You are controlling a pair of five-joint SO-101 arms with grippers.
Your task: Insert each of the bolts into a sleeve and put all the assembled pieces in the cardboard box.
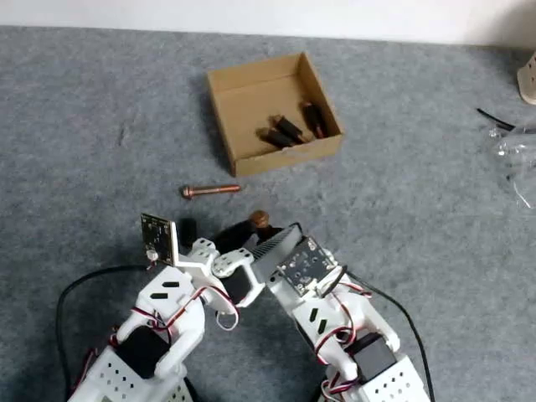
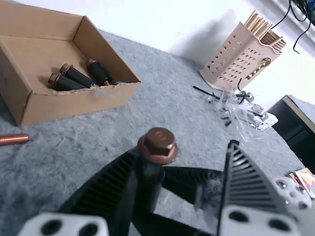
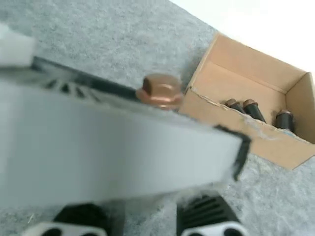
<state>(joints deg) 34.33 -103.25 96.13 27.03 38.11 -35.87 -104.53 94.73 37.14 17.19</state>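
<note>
Copper bolt first: you've got it sitting head-up in a black sleeve. That pair is right between your two arms, close in front of them and well short of the box. I can't tell if the sleeve's bottom is on the carpet or lifted off it.

Your left gripper is spread wide. The sleeve is pressed against one of its fingers and the other finger is well apart, so it isn't clamping anything. Your right gripper is clamped on the sleeve.

You've got a second bolt lying flat and bare on the grey carpet, between the arms and the cardboard box. The box is open on top and holds three finished pieces, lying side by side toward the wall nearest the arms.

Farther off to the right there's a beige holder full of sticks, with some clear plastic bags near it.
</note>
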